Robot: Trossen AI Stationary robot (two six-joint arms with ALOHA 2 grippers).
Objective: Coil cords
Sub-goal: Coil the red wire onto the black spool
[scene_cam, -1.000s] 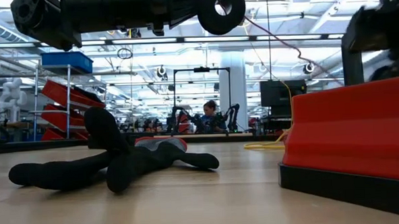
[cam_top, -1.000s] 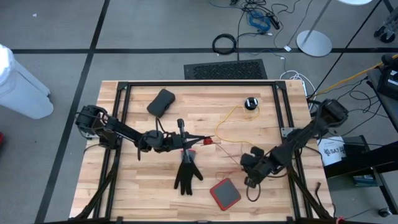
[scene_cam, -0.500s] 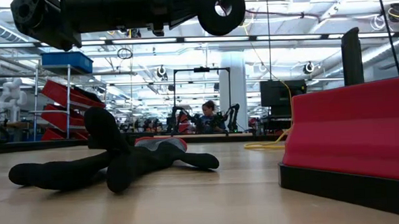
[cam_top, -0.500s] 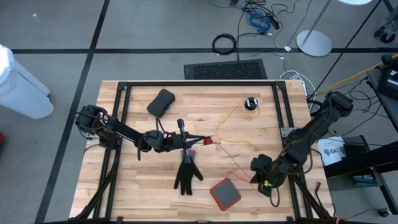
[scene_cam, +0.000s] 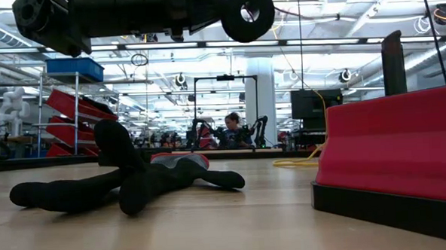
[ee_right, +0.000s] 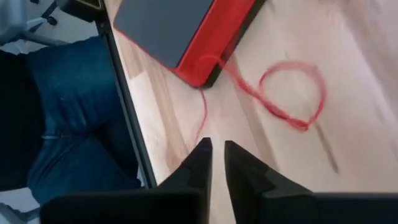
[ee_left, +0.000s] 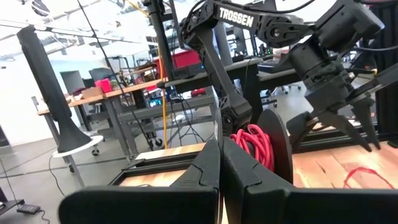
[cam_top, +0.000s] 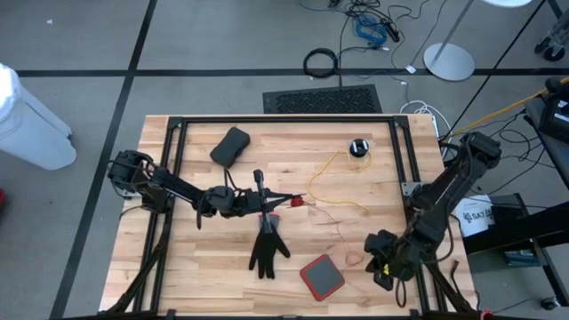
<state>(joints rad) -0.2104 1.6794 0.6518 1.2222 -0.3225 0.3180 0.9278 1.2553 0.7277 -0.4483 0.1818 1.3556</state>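
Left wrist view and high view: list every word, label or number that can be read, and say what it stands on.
"TROSSEN": white letters on the right arm's dark link, in the left wrist view.
"SAT...": start of a printed label on the white container beside the table's right edge, high view; the rest is too small to read.
Nothing else is readable.

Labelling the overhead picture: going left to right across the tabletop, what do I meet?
Left gripper → red end piece → red pad → black round puck → right gripper.
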